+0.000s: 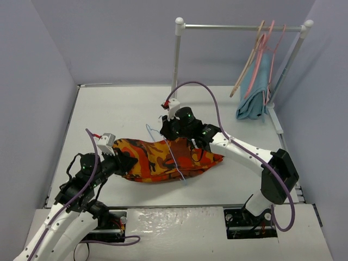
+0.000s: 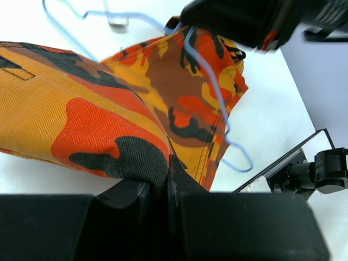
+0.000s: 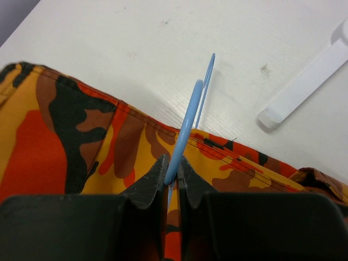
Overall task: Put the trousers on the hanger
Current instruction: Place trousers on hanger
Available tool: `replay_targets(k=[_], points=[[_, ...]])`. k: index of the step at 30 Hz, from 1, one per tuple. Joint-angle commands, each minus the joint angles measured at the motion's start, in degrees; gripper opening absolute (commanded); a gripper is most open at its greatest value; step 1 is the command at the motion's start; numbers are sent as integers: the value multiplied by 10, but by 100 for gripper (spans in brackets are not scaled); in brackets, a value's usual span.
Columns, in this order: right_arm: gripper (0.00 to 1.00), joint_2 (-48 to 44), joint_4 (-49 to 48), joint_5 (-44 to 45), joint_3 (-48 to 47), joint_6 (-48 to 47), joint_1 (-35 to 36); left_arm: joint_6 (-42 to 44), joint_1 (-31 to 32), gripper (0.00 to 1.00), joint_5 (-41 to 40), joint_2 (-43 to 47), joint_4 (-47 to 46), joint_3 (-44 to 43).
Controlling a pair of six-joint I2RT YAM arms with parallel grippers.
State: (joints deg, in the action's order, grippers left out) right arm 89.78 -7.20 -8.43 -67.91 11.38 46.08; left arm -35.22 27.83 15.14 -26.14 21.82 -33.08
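Note:
The camouflage trousers are held up by their left end over the table in the middle, also in the left wrist view and the right wrist view. The light-blue wire hanger is held up around them, its hook toward the back left. My left gripper is shut on the trousers' left end. My right gripper is shut on the hanger wire just above the cloth. The hanger's far corner pokes out past the trousers.
A clothes rail stands at the back right with a tan hanger, a pink hanger and a teal cloth. The rail's white foot lies near my right gripper. Walls close in both sides.

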Motion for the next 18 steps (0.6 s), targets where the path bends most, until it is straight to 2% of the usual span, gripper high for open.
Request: replay_targets(k=[1, 8, 14, 18], points=[[0, -53, 7, 25, -105, -14, -3, -55, -1, 0, -23, 31, 2, -2], [0, -75, 56, 64, -196, -17, -3, -97, -2, 0, -45, 68, 17, 31], [0, -52, 118, 108, -278, -23, -5, -127, -2, 1, -50, 89, -3, 68], [0, -42, 141, 125, -315, -9, -6, -132, -1, 15, -49, 77, -38, 90]])
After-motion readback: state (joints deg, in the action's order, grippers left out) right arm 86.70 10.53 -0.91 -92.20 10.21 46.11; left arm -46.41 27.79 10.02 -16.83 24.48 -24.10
